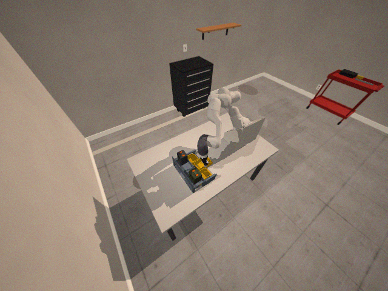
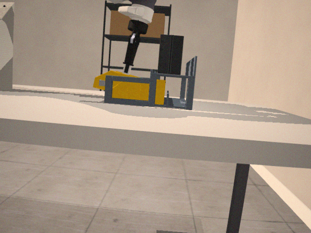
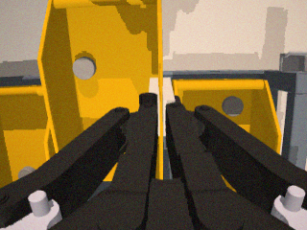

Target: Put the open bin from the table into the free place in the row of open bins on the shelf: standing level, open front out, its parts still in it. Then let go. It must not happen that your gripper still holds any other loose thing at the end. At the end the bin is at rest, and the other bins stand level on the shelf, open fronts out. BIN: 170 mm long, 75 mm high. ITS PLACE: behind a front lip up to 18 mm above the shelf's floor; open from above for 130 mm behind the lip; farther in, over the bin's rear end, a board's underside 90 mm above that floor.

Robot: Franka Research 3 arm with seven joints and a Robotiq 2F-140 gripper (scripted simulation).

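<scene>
No readable text, labels, brand names, numbers or signs appear in any view. The yellow bins, the grey shelf and the table all carry plain, unmarked surfaces.

Three cameras: one high and far, one low at table height, one on the wrist.

The top view looks down from high in a corner of the room, far off, taking in the whole table, the arm, a black drawer cabinet and a red cart by the walls. The exterior view sits low, about level with the table's edge, and looks across it side-on at the grey shelf, fairly near. The wrist view looks along the gripper, very close to the yellow bins. All three share the shelf with its bins; the top and exterior views also share the table.
</scene>
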